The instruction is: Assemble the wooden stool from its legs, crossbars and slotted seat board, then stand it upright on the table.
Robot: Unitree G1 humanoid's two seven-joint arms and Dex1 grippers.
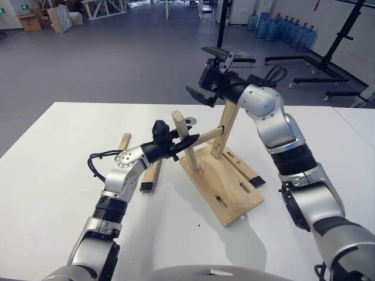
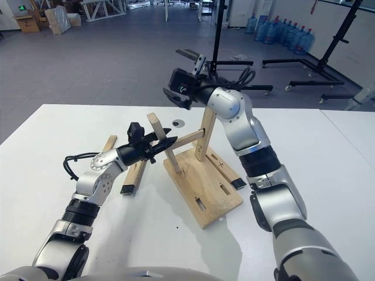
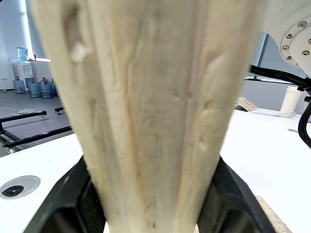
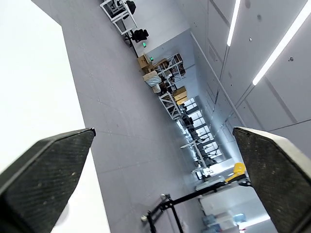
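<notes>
Head view: the slotted seat board point(image 1: 228, 190) lies flat on the counter point(image 1: 53, 175). Two legs stand out of it, joined by a crossbar point(image 1: 208, 136). My left claw point(image 1: 183, 142) is closed around the near leg point(image 1: 188, 157) right where the crossbar meets it. That leg's long axis runs upward, leaning toward the robot's left. The far leg point(image 1: 225, 132) rises toward my right claw point(image 1: 196, 70), which hangs just above its top end and a little to the left. I judge the right arm the closer one for any press on that leg, with the target lying below the claw.

Left wrist view: the near leg runs between the two dark fingers point(image 3: 63, 199), which sit against it on both sides, so I read a firm grip.

Right wrist view: both pads point(image 4: 43, 170) are spread wide apart, holding nothing, with the counter edge and the floor beyond between them.
</notes>
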